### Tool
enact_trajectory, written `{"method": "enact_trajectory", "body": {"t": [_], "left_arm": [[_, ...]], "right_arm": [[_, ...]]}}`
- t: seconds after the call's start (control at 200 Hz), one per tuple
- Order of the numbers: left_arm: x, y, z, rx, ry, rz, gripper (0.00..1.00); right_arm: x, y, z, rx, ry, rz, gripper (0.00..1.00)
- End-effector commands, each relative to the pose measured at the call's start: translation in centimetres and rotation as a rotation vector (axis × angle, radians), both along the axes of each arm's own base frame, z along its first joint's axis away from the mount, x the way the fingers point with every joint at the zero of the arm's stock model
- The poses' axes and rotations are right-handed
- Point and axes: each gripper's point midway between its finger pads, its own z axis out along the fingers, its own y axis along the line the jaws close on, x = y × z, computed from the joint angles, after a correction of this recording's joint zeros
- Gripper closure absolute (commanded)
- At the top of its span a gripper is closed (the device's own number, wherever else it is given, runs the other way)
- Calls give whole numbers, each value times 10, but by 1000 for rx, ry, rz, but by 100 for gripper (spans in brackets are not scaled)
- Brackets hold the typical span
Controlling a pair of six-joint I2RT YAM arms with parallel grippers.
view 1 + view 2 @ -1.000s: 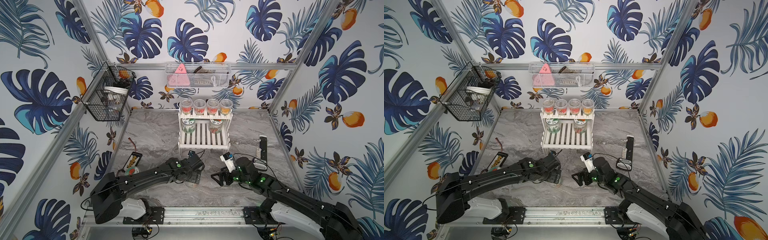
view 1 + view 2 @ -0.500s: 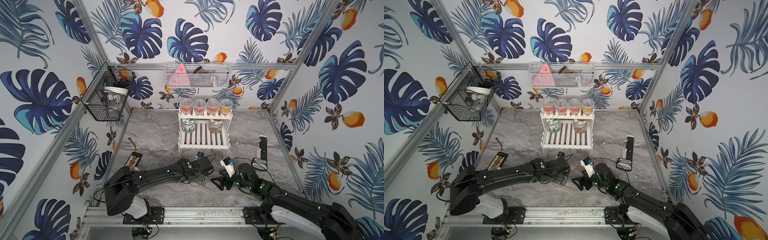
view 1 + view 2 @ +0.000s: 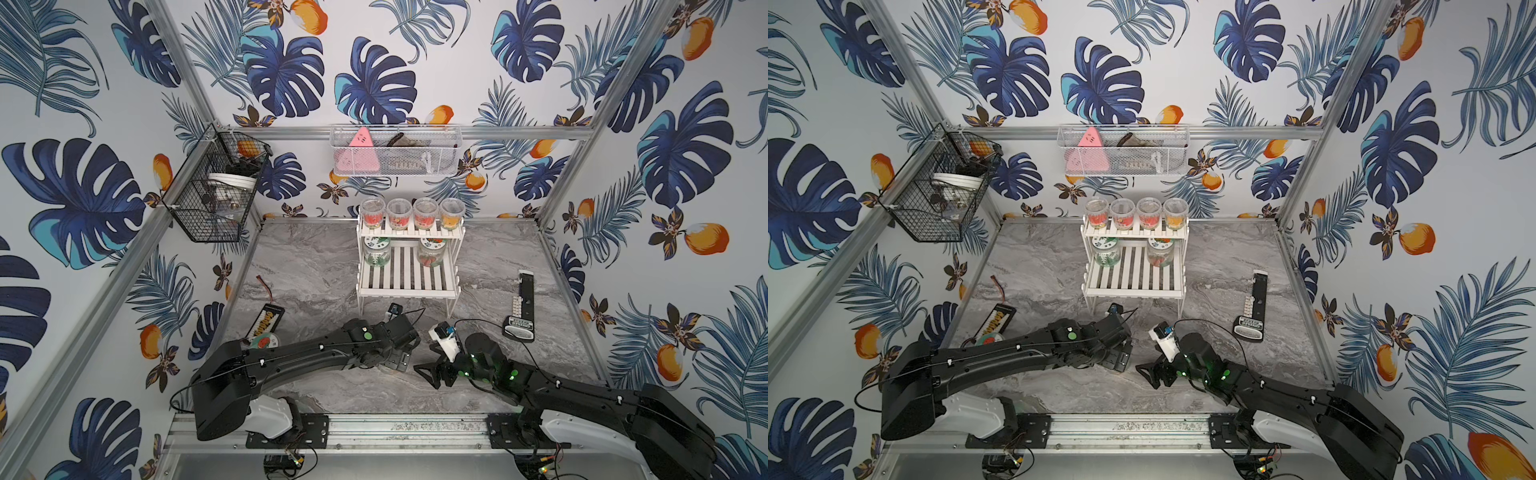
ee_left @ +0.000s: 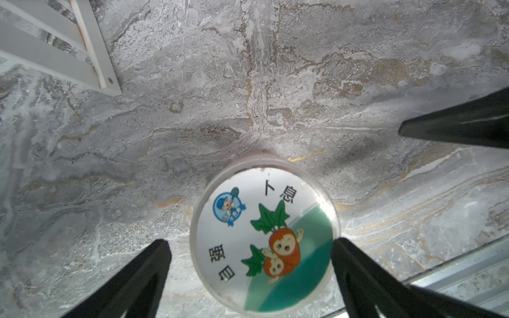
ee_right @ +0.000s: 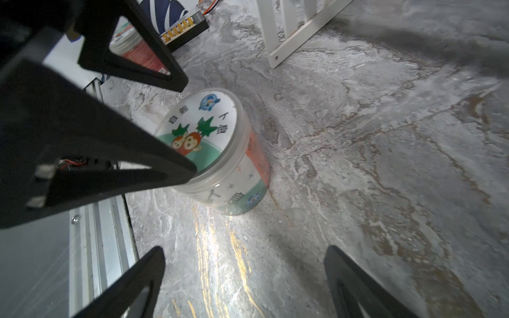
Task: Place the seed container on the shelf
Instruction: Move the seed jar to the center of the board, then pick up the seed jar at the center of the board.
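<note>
In both top views a grey marbled table (image 3: 316,266) fills a booth with leaf-print walls. The shelf (image 3: 407,279) stands mid-back, with four jars (image 3: 411,212) on its upper tier and two on the lower. The lower tier's front slats are bare. A wire basket (image 3: 212,195) hangs on the left wall and a mesh basket (image 3: 395,153) on the back wall. Both arms reach in low from the front rail (image 3: 395,428). The left gripper (image 3: 397,360) and right gripper (image 3: 430,368) sit near each other in front of the shelf, with bare table between them and it. The container is hidden under the left arm in these views.

In the left wrist view, the left gripper (image 4: 249,242) is spread astride the container (image 4: 264,234), which stands upright on the table. One finger (image 4: 363,283) is at the lid's rim and the other is clear of it. A shelf corner (image 4: 106,79) lies well apart, and the rail (image 4: 454,264) is near.

In the right wrist view, the right gripper (image 5: 244,249) is spread wide with only table between its fingers. The container (image 5: 220,154) is near it, between the left gripper's fingers, and the rail (image 5: 102,247) runs beside.
</note>
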Motion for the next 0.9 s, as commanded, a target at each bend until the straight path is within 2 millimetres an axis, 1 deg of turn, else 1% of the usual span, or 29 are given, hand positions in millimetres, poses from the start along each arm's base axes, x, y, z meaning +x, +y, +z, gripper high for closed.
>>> {"method": "enact_trajectory", "body": {"t": [0.0,0.1,0.23,0.36,0.535,0.736,0.826,0.896], "left_arm": [[-4,2,-8,20,32,-49,1],[-1,-4,-11,18,34,-71,1],[1,-9,-9,14,24,-90,1],[4,-4,-7,28,5,-85,1],[1,2,-16,65,12,-102,1],[0,-2,-16,59,22,-121,1],[0,-2,-15,60,23,-118,4],[1,-1,-11,60,17,-107,7]], "right_arm": [[9,9,10,20,-112,-8,5],[11,10,4,8,-107,-23,5],[12,6,2,27,-110,-50,4],[11,4,-1,9,-107,-49,4],[11,3,-3,6,-103,-53,4],[11,6,-5,1,-100,-38,4],[11,8,-4,4,-99,-32,4],[11,9,-3,8,-103,-27,4]]}}
